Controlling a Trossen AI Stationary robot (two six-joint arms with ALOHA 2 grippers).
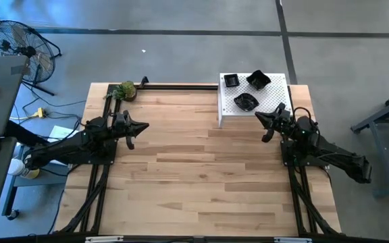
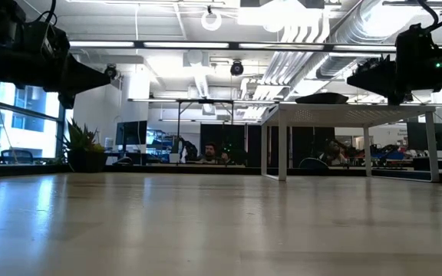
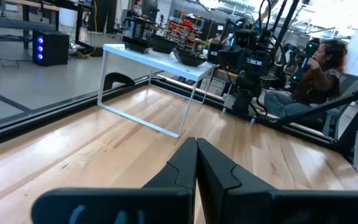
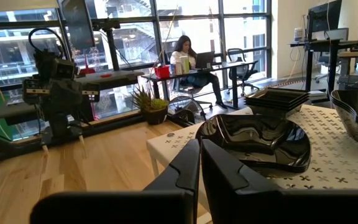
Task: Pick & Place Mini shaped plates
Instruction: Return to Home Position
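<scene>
On the wooden table (image 1: 201, 175), at about 1 o'clock from its middle, stands a white shelf (image 1: 279, 94) on thin legs, and it carries all the mini shaped plates (image 3: 188, 57) in view, glossy black and nested into three stacks. Seen from above, the square plates (image 1: 231, 80) sit at the shelf's 10 o'clock corner. A pile with pointed corners (image 1: 258, 79) sits at its 12 o'clock edge and the wavy plates (image 1: 246, 102) near its middle, each stack apart from the others. The right wrist view looks across the shelf top, which is patterned with small crosses. The wavy plates lie nearest, the square ones are beyond, and the third pile is cut by the frame edge. The right gripper (image 1: 259, 116) hangs over the shelf's 6 o'clock edge, tips toward 9 o'clock, its two fingers pressed together and clear of the plates. The left gripper (image 1: 144, 125) is at roughly 10 o'clock from the table's middle and well apart from the shelf. It points toward 3 o'clock, with its fingers likewise pressed together. In the low view both grippers are raised well above the tabletop. A green potted plant (image 1: 123, 90) rests at the table's 11 o'clock corner. Beyond that corner a floor fan (image 1: 15, 40) stands on the grey floor. A seated person (image 3: 322, 68) shows past the right arm in the left wrist view, and another person (image 4: 188, 59) sits at a desk by the windows in the right wrist view.
</scene>
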